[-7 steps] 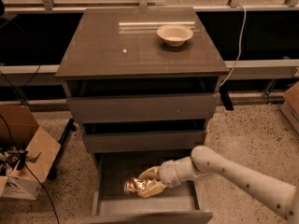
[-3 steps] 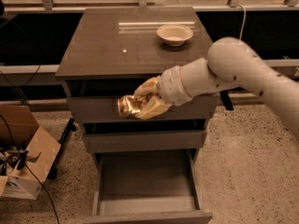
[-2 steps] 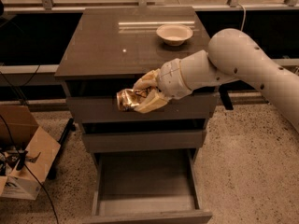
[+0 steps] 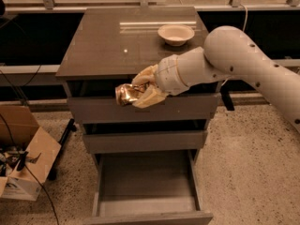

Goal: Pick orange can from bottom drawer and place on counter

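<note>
My gripper (image 4: 140, 91) is shut on the orange can (image 4: 127, 94), a shiny, wrinkled golden can. It holds the can in the air in front of the cabinet, about level with the counter (image 4: 108, 50) top. The cream fingers (image 4: 148, 97) wrap the can from the right. The bottom drawer (image 4: 145, 182) is pulled open far below, with a bare grey floor. My white arm reaches in from the right.
A cream bowl (image 4: 176, 33) sits at the back right of the counter. Two shut drawer fronts (image 4: 140, 140) lie between counter and open drawer. A cardboard box (image 4: 23, 158) and cables lie on the floor at left.
The can was lifted out of the bottom drawer and raised to about the height of the counter top. Over the last second the gripper with the can has moved slowly.
</note>
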